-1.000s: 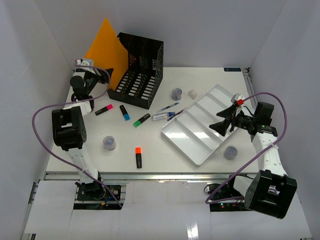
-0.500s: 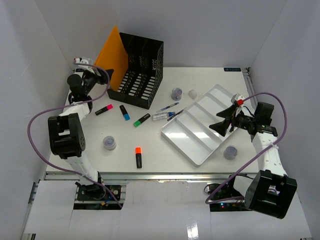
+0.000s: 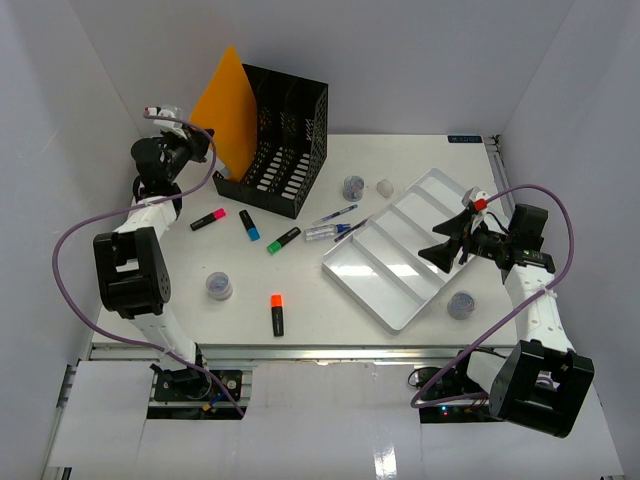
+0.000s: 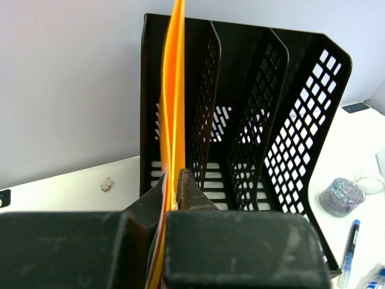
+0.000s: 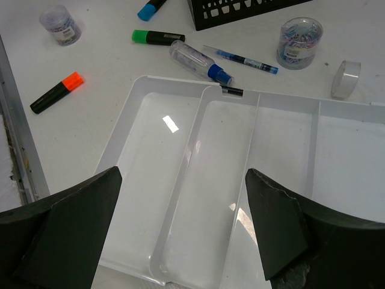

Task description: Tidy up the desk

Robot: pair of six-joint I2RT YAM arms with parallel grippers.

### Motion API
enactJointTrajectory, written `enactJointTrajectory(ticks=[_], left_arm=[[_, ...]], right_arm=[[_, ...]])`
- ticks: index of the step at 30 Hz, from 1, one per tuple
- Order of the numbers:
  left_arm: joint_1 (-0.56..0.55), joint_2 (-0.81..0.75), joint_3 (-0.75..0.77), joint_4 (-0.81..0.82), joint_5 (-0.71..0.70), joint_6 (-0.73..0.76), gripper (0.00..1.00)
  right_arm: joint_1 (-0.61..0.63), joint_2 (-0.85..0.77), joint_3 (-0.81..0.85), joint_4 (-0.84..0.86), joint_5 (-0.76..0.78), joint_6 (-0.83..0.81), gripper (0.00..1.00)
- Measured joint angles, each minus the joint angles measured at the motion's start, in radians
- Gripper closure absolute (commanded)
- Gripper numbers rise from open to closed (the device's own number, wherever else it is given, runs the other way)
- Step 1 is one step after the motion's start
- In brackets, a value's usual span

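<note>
Your left gripper clamped the orange folder edge-on.
The black file rack stood just ahead of it; your right gripper hung spread above the white tray.

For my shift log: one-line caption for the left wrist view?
Left hand shut on an upright orange folder, seen edge-on, facing the black three-slot file rack.

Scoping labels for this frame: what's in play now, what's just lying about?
In play: left gripper, shut on orange folder; black file rack.
Lying about: highlighters, pens, clip jars, tape roll, white tray; right gripper idle, open.
</note>
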Motion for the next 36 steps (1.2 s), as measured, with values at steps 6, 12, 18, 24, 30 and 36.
enactJointTrajectory(ticks=[6, 12, 18, 24, 30, 36], left_arm=[[0.0, -0.005, 0.064, -0.104, 0.001, 0.054, 1.0], [-0.007, -0.007, 0.117, -0.197, 0.009, 0.114, 1.0], [-0.019, -0.019, 0.12, -0.229, 0.01, 0.161, 1.0], [-0.022, -0.052, 0.093, -0.239, 0.012, 0.177, 1.0], [-0.02, -0.106, 0.035, -0.234, 0.089, 0.191, 1.0], [0.01, -0.106, 0.012, -0.195, 0.168, 0.16, 1.0]], right_arm=[[0.0, 0.0, 0.0, -0.001, 0.0, 0.0, 0.1], [0.0, 0.0, 0.0, -0.002, -0.002, 0.0, 0.1], [0.0, 0.0, 0.0, -0.003, -0.003, 0.0, 0.1], [0.0, 0.0, 0.0, -0.003, -0.003, 0.0, 0.1], [0.002, 0.0, 0.0, -0.008, -0.006, 0.0, 0.1], [0.004, 0.0, 0.0, -0.012, -0.007, -0.001, 0.1]])
